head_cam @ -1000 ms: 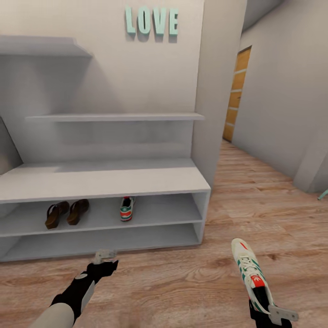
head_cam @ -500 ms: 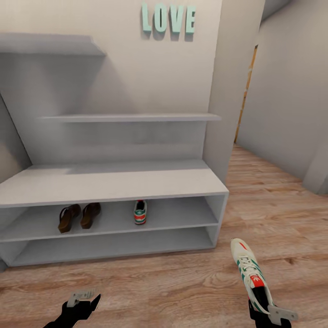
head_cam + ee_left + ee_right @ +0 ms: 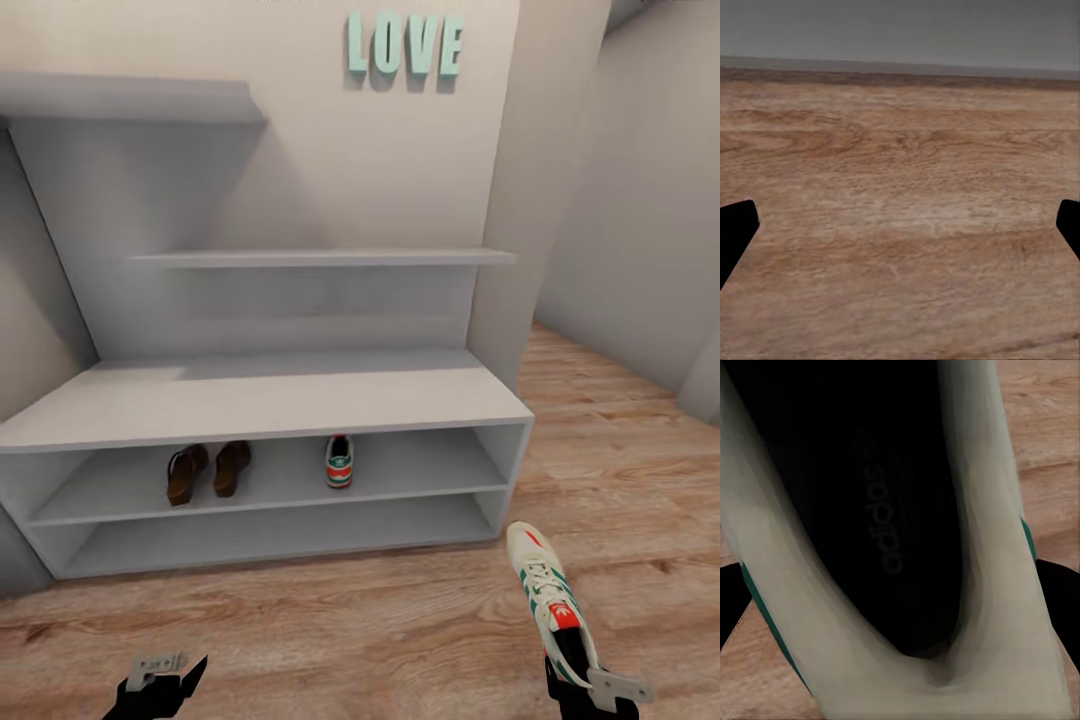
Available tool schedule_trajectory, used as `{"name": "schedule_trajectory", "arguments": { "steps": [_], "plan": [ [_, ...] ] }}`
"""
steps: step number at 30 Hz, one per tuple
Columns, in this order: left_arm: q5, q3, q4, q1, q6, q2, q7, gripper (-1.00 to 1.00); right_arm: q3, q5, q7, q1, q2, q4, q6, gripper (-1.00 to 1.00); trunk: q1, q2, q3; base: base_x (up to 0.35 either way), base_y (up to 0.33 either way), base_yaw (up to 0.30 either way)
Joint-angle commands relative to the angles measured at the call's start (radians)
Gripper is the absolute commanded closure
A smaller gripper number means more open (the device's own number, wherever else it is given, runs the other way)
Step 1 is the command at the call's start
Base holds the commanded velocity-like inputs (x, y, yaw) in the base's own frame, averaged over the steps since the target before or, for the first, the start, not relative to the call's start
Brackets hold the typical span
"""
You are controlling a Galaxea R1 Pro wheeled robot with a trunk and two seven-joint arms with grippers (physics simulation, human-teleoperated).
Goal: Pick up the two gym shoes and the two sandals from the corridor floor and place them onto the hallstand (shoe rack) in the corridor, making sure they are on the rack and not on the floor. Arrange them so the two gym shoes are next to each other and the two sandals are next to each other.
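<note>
Right hand (image 3: 585, 680) clamps a gym shoe (image 3: 545, 600) (insole reads "adidas"); left hand (image 3: 900, 225) spread; wall lettering (image 3: 405, 45) spells "LOVE".

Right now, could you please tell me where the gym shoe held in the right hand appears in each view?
Head view: gym shoe at lower right, heel gripped by the right hand, toe toward the shoe rack.
Right wrist view: its dark insole and white collar, close up.
Left wrist view: not in it.
Shared landmark: the wood-grain floor.
</note>
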Motion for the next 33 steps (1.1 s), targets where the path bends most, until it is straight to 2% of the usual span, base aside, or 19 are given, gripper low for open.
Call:
{"name": "schedule_trajectory", "arguments": {
  "steps": [1,8,14,22,28,33],
  "plan": [
    [-0.008,0.008,0.001,0.002,-0.006,0.0,-0.005,-1.0,-0.008,0.01,0.002,-0.001,0.001,0.0,-0.004,1.0,-0.001,0.0,-0.001,-0.251,0.235,0.0],
    [-0.005,0.009,0.001,0.008,-0.005,0.002,-0.005,-1.0,-0.008,0.009,0.003,-0.001,0.002,-0.001,-0.004,1.0,-0.001,0.0,-0.001,-0.259,0.232,0.011],
    [-0.004,0.009,0.001,0.009,-0.004,0.003,-0.004,-1.0,-0.008,0.009,0.003,-0.001,0.002,0.0,-0.004,1.0,-0.001,0.0,-0.001,-0.182,0.16,0.169],
    [-0.005,0.009,0.0,0.009,-0.005,0.003,-0.004,-1.0,-0.008,0.009,0.003,-0.001,0.002,0.0,-0.004,1.0,-0.001,0.0,-0.001,-0.03,0.027,0.241],
    [-0.006,0.009,0.0,0.009,-0.006,0.004,-0.004,-1.0,-0.009,0.008,0.003,0.0,0.002,-0.002,-0.004,1.0,-0.001,0.0,-0.001,-0.004,0.003,0.071],
    [-0.006,0.009,0.001,0.009,-0.006,0.015,-0.005,-1.0,-0.008,0.008,0.003,-0.001,0.002,-0.002,-0.004,1.0,-0.001,0.0,-0.001,-0.001,0.001,0.01]
  ]
}}
